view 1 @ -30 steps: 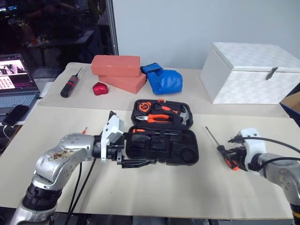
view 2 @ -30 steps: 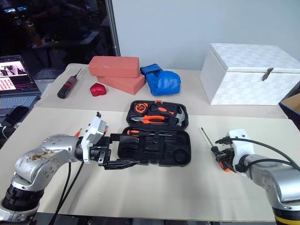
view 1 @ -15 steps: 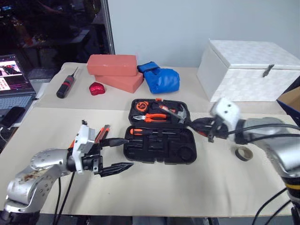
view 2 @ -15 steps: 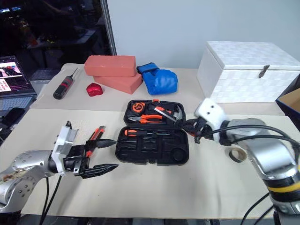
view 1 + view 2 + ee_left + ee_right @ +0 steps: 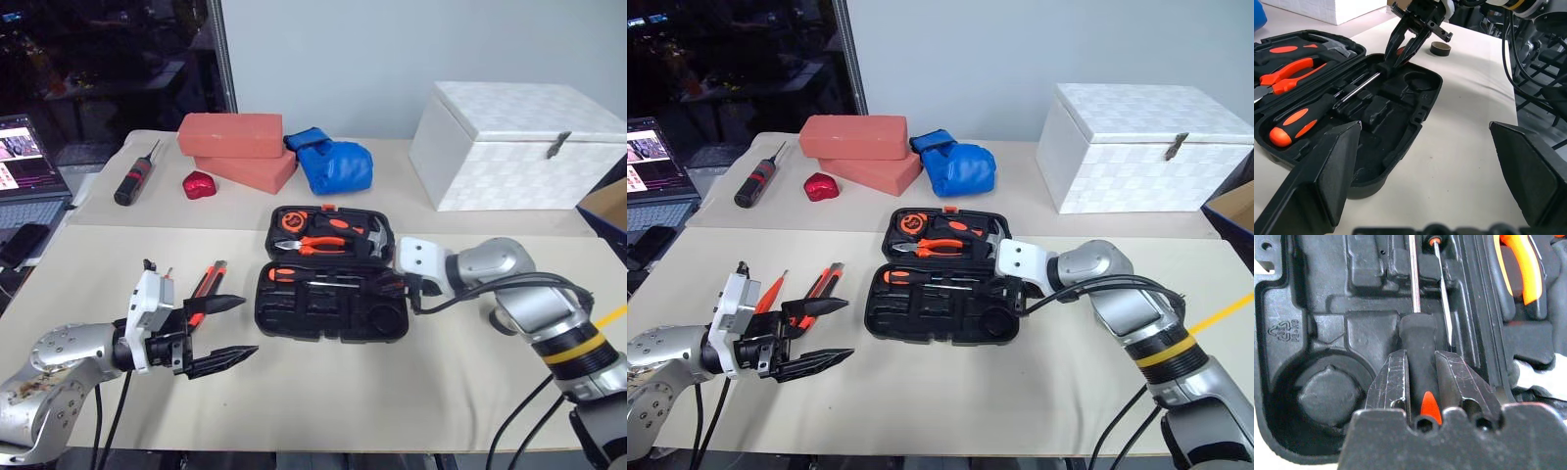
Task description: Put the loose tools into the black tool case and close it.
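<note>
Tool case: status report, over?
Right gripper shut on screwdriver, over open tool case. Left gripper open, empty. Utility knife outside. Nothing blocking.

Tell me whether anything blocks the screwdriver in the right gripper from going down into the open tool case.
Nothing visible does. The right gripper holds the screwdriver over the front half of the black tool case, beside a screwdriver already seated; the recesses under it look bare.

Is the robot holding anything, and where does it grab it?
The right gripper holds a screwdriver by its black handle, over the case. The left gripper holds nothing.
</note>
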`<state>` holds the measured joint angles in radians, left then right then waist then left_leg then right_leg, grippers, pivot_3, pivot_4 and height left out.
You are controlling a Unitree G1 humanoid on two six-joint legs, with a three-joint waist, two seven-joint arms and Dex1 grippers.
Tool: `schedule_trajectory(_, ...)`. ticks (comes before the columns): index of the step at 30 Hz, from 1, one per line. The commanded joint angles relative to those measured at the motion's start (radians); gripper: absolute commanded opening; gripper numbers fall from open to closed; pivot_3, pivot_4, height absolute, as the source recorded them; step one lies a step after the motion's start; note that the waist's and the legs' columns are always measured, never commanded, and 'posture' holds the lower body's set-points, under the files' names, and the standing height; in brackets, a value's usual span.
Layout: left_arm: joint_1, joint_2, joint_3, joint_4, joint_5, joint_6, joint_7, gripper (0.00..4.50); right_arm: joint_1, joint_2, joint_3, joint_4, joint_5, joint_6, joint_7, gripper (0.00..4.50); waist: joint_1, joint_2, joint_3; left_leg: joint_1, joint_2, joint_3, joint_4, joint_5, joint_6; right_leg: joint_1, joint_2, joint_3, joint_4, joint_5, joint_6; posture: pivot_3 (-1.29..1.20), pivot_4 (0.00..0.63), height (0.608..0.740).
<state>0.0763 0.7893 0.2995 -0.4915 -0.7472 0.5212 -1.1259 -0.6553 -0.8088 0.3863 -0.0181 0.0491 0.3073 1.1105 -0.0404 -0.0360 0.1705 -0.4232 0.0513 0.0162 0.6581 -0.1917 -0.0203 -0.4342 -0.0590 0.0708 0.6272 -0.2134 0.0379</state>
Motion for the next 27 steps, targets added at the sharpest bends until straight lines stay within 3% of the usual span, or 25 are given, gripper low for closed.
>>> schedule_trajectory(1, -0.018, 0.012, 0.011, -0.015, 0.001, -0.025, 0.008, 4.5, -0.022, 0.027, 0.023, 0.064, -0.046, -0.021, 0.023, 0.49, -0.002, 0.0, 0.0, 0.001, 0.0, 0.0, 0.0, 0.0, 0.0, 0.001, 0.0, 0.0, 0.0, 0.0, 0.0, 0.0, 0.15, 0.74)
schedule_trajectory(3, -0.024, 0.012, 0.005, -0.016, 0.003, -0.025, 0.012, 4.5, -0.029, 0.041, 0.022, 0.083, -0.045, -0.016, 0.051, 0.49, -0.002, 0.0, 0.0, 0.002, 0.0, 0.0, 0.001, 0.0, 0.0, 0.002, 0.0, 0.0, 0.0, 0.0, -0.001, 0.0, 0.15, 0.74)
schedule_trajectory(5, -0.029, 0.012, -0.001, -0.018, 0.004, -0.024, 0.016, 4.5, -0.029, 0.053, 0.016, 0.093, -0.034, -0.015, 0.074, 1.49, 0.0, 0.0, 0.0, 0.003, 0.0, 0.0, 0.001, 0.0, 0.0, 0.003, 0.0, 0.0, 0.0, 0.001, -0.001, 0.0, 0.15, 0.74)
schedule_trajectory(11, -0.029, 0.011, -0.002, -0.02, 0.006, -0.023, 0.022, 4.5, -0.005, 0.088, -0.056, 0.07, 0.007, -0.026, 0.058, 3.45, -0.001, 0.0, 0.0, 0.003, 0.001, 0.0, 0.0, 0.0, 0.0, 0.003, 0.0, 0.0, 0.0, 0.0, -0.001, 0.0, 0.15, 0.74)
schedule_trajectory(22, -0.062, 0.002, -0.029, 0.011, 0.022, -0.028, 0.03, 4.5, 0.013, 0.076, -0.116, 0.005, 0.004, 0.05, 0.022, 3.45, -0.001, 0.0, 0.0, 0.0, 0.0, 0.0, 0.0, 0.0, 0.0, -0.001, 0.0, 0.0, 0.003, -0.001, -0.001, 0.0, 0.15, 0.74)
schedule_trajectory(25, -0.071, 0.002, -0.035, 0.017, 0.024, -0.03, 0.03, 4.5, 0.005, 0.079, -0.102, 0.027, -0.018, 0.039, 0.015, 2.79, -0.001, 0.0, 0.0, 0.0, 0.0, 0.0, 0.0, 0.0, 0.0, -0.001, 0.0, 0.0, 0.003, -0.001, -0.001, 0.0, 0.15, 0.74)
schedule_trajectory(27, -0.074, 0.003, -0.037, 0.019, 0.024, -0.031, 0.029, 4.5, -0.003, 0.084, -0.091, 0.043, -0.026, 0.037, 0.02, 2.05, -0.001, 0.0, 0.0, 0.0, 0.0, 0.0, 0.0, 0.0, 0.0, -0.001, 0.0, 0.0, 0.002, -0.001, -0.001, 0.0, 0.15, 0.74)
